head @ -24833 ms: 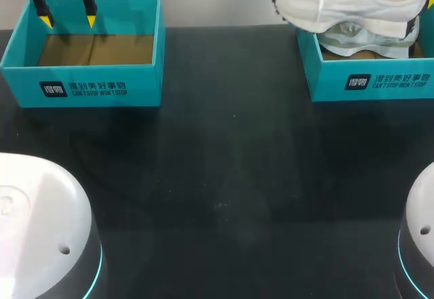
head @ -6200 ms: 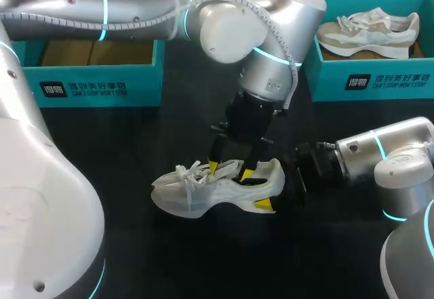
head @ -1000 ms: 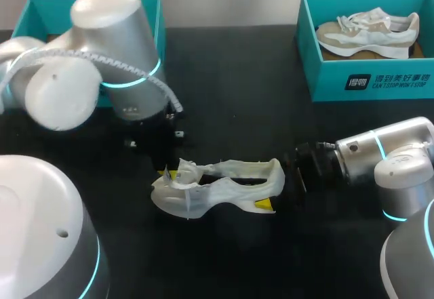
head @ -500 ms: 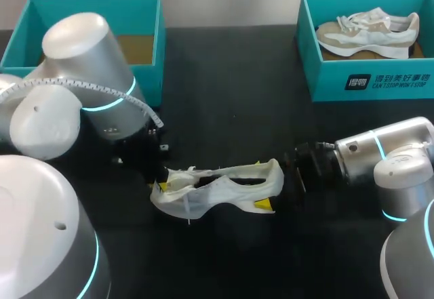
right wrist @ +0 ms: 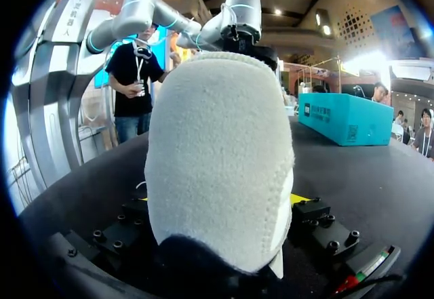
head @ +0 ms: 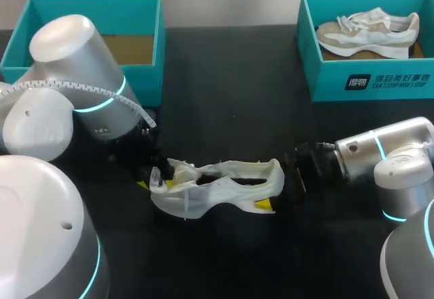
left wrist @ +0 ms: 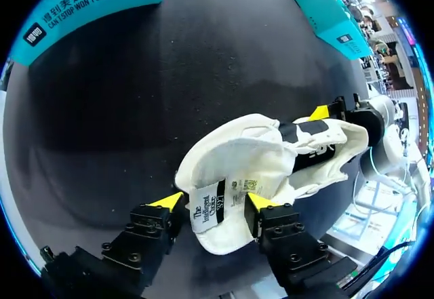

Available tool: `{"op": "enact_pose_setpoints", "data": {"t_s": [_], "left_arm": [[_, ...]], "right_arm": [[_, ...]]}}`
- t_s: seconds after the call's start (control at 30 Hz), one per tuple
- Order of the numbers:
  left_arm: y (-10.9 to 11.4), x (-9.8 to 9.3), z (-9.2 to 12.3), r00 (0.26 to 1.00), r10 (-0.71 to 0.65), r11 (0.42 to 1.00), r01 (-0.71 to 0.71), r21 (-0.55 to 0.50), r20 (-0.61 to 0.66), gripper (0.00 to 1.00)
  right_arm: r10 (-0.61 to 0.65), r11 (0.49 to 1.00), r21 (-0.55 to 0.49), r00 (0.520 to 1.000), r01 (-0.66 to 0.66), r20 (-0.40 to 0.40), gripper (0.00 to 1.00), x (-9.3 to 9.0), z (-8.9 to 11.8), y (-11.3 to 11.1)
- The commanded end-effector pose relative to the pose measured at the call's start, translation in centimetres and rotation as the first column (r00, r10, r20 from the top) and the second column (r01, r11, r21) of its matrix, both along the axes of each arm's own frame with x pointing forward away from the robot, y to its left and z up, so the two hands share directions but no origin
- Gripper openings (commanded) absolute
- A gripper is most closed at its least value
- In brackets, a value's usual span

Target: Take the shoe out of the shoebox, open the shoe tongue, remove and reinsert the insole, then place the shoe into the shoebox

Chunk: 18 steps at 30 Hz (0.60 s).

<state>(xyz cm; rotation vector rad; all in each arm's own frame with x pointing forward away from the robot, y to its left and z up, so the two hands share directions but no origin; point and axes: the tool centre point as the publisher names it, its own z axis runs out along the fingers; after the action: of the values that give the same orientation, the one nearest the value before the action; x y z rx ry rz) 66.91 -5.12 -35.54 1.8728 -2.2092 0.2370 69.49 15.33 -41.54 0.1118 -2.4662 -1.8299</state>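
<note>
A white shoe (head: 224, 185) stands upright mid-table on the black table (head: 230, 109), toe toward my left arm. My right gripper (head: 271, 185) comes in from the right and is shut on the shoe's heel (right wrist: 217, 156), with one yellow tip (head: 264, 205) showing on the near side. My left gripper (head: 154, 175) is at the toe end. In the left wrist view the pulled-out tongue (left wrist: 224, 204), label up, lies between my left gripper's (left wrist: 213, 203) parted fingers. The insole is not clearly visible.
A teal shoebox (head: 366, 82) at the back right holds a second shoe (head: 369, 31). Another teal box (head: 157, 14) at the back left holds only brown paper, partly hidden by my left arm (head: 81, 95).
My left gripper drew back toward the toe with the tongue, then opened its fingers. The shoe and the right arm came down from above the right box to mid-table, then stayed put.
</note>
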Motion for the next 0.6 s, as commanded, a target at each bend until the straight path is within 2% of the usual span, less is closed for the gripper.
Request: {"op": "enact_pose_setpoints", "data": {"t_s": [0.03, 0.17, 0.27, 0.6], "left_arm": [[0.2, -0.9, 3.5, 0.999, -0.02, 1.0, 0.02, 0.0, 0.035, 0.88], [-0.6, -0.6, 6.3, 0.997, -0.059, 0.998, 0.06, -0.019, 0.058, 0.85], [-1.3, 0.0, 8.0, 0.994, -0.094, 0.995, 0.096, -0.026, 0.063, 0.87], [-4.5, 2.2, 12.3, 0.976, -0.213, 0.977, 0.212, 0.025, 0.038, 0.89]], "right_arm": [[0.0, 1.0, -0.004, 1.0, 0.0, -0.001, 0.0, -0.1, -0.2, 0.0], [0.0, 1.0, -0.004, 1.0, 0.0, -0.001, 0.0, -0.1, -0.2, 0.0], [0.0, 1.0, -0.004, 1.0, 0.0, -0.001, 0.0, -0.1, -0.2, 0.0], [0.0, 1.0, -0.004, 1.0, 0.0, -0.001, 0.0, -0.1, -0.2, 0.0]]}}
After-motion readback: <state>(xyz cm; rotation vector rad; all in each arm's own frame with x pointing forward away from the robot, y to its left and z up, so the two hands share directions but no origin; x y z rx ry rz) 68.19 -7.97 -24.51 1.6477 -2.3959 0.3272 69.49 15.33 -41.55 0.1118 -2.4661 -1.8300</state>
